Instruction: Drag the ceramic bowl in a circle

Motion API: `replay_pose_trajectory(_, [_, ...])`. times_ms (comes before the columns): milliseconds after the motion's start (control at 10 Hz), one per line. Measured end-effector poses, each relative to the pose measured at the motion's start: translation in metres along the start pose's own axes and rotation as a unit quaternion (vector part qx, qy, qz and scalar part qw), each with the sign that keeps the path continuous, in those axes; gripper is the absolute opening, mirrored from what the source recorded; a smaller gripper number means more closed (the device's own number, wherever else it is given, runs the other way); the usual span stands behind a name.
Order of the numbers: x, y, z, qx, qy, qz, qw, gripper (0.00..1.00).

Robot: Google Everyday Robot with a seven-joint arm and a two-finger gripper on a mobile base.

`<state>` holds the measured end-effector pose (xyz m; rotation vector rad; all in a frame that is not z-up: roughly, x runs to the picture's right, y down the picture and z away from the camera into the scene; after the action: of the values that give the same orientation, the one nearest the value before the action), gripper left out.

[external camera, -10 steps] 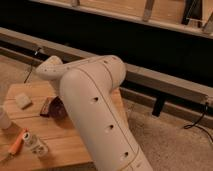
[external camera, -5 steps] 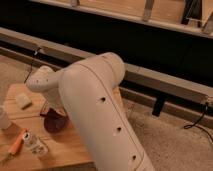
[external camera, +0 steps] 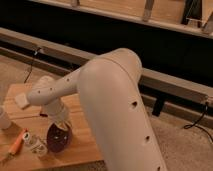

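The big white arm (external camera: 117,110) fills the near side. Past it, at the desk's (external camera: 30,122) front edge, lies a clear bottle (external camera: 36,145) beside an orange carrot (external camera: 17,142). Just right of them sits the ceramic bowl (external camera: 57,140), with the claw (external camera: 61,126) reaching down onto its far rim; whether the claw is apart or together I cannot tell. Farther back rests a pale block (external camera: 22,100).

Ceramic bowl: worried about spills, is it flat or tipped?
Tipped, it seems: the ceramic bowl shows as a tall oval, the gripper at its upper rim.
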<state>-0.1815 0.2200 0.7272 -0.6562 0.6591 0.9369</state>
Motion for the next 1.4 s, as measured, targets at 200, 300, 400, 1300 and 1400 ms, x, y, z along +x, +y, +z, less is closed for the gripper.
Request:
replay_pose_trajectory(200, [0.036,-0.002,0.021,0.004,0.026,-0.005,0.9996,0.00])
replay_pose_trajectory(300, [0.051,-0.009,0.031,0.009,0.040,-0.003,0.9992,0.00])
replay_pose_trajectory(400, [0.065,-0.020,0.039,0.013,0.050,0.007,0.9986,0.00])
replay_pose_trajectory(1300, [0.112,-0.176,0.060,0.026,0.064,0.214,0.9745,0.00])
replay_pose_trajectory(1400, [0.105,-0.190,0.058,0.026,0.059,0.229,0.9713,0.00])
